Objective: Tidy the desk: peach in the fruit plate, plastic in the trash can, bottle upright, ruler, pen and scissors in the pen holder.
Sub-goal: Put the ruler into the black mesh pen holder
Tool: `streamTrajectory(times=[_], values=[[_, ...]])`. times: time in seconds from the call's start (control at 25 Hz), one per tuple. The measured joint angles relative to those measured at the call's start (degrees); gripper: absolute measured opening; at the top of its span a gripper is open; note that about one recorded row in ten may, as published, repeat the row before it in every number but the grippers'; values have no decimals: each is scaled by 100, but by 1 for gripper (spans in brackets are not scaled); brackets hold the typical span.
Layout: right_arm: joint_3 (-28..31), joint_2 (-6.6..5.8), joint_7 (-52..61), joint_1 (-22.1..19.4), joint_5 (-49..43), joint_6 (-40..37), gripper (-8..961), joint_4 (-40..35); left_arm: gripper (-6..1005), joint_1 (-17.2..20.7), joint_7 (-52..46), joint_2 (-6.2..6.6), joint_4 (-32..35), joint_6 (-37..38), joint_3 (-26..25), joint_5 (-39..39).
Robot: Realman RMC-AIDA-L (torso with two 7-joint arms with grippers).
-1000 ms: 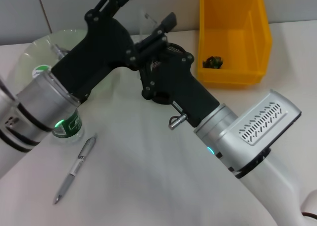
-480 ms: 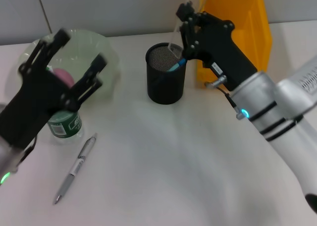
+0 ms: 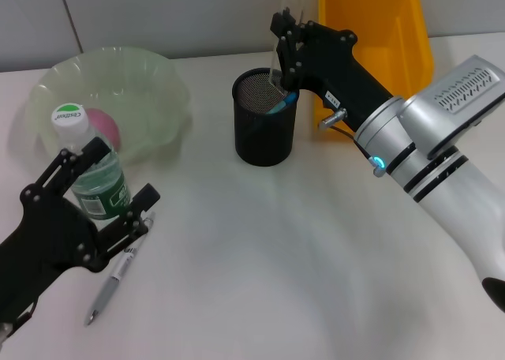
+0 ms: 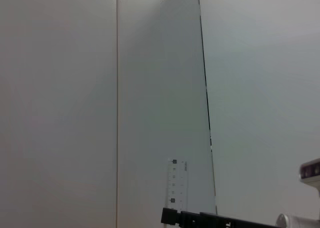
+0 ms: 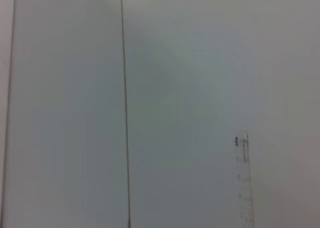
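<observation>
Tabletop (image 3: pixel 260 281) space lies open across the whole near middle, a broad white stretch between the two arms. The far edge meets a pale wall. Along that edge stand a green fruit plate (image 3: pixel 158 72) on the robot's left, a black mesh pen holder (image 3: pixel 264 131) in the middle, and a yellow bin (image 3: pixel 371 52) to the right, just beside the holder.

The right gripper (image 3: pixel 280 56) reaches in from the right, forearm slanting up toward the far edge, its jaws closed narrow on a clear ruler (image 3: pixel 288 5) that stands upright over the holder's rim. Something blue (image 3: pixel 282 103) sticks up inside the holder. The ruler's printed scale shows in both wrist views, too small to read.

The left gripper (image 3: pixel 110 182) sits low at the near left, jaws spread wide and holding nothing, one finger either side of the bottle's base as seen from the head. The bottle (image 3: pixel 95 159) stands upright with a white cap bearing small green lettering I cannot read. A pink peach (image 3: pixel 102 125) rests in the fruit plate behind it. A silver pen (image 3: pixel 114 277) lies flat on the tabletop, partly under the left gripper.
</observation>
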Motion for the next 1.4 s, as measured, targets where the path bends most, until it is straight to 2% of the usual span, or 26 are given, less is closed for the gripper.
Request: streamTrajectory(times=[0.24, 0.96, 1.2, 1.4], values=[[1, 12, 30, 54, -16, 196, 54, -162, 831, -47, 4, 32, -233, 104, 8, 141], [-68, 51, -9, 334, -29, 227, 76, -332, 831, -90, 50, 31, -244, 122, -20, 476], [-30, 51, -13, 540, -29, 812, 84, -344, 830, -104, 58, 20, -245, 122, -25, 478], [-54, 49, -14, 572, -29, 865, 90, -348, 830, -127, 61, 19, -244, 120, -25, 479]])
